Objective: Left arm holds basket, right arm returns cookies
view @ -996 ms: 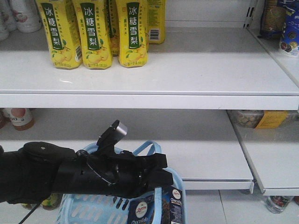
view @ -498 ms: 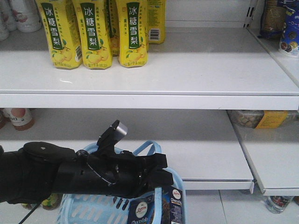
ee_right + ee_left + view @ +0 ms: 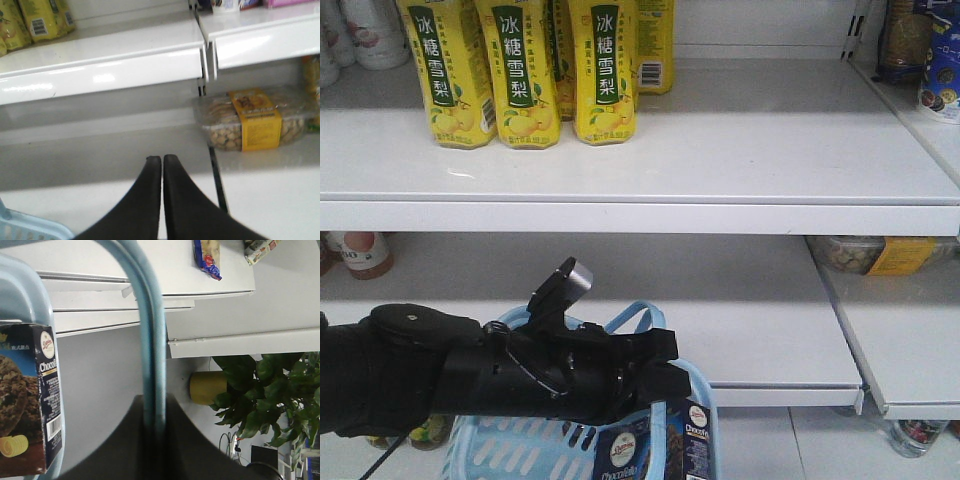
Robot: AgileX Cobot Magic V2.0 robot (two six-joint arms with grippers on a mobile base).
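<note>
Cookies (image 3: 655,450), front view: upright inside the basket (image 3: 520,445), at its right end, white round logo facing out.
Basket, front view: sits low in front of the lower shelf (image 3: 760,320), crossed by the left arm (image 3: 440,375); one loop handle (image 3: 638,312) rises behind the arm.
Room, front view: wide white surface of the upper shelf (image 3: 770,150) shows to the right of the yellow bottles (image 3: 525,70); front lip runs straight across.
Left gripper (image 3: 665,378), front view: lies over the basket rim; cannot tell its opening from here.
Cookies (image 3: 30,400), left wrist view: leans against the basket (image 3: 42,305) wall, barcode side toward the camera.
Loop handle (image 3: 152,340), left wrist view: runs straight down between the dark fingers.
Left gripper (image 3: 153,399), left wrist view: pinches the loop handle, touching it on both sides.
Right gripper (image 3: 162,159), right wrist view: pressed together, grips nothing, hangs over the lower shelf (image 3: 100,150).
Basket (image 3: 30,227), right wrist view: only a corner shows, low left, apart from the right gripper.
Nut tray (image 3: 255,120), right wrist view: clear tray with a yellow label, on the neighbouring shelf to the right.
</note>
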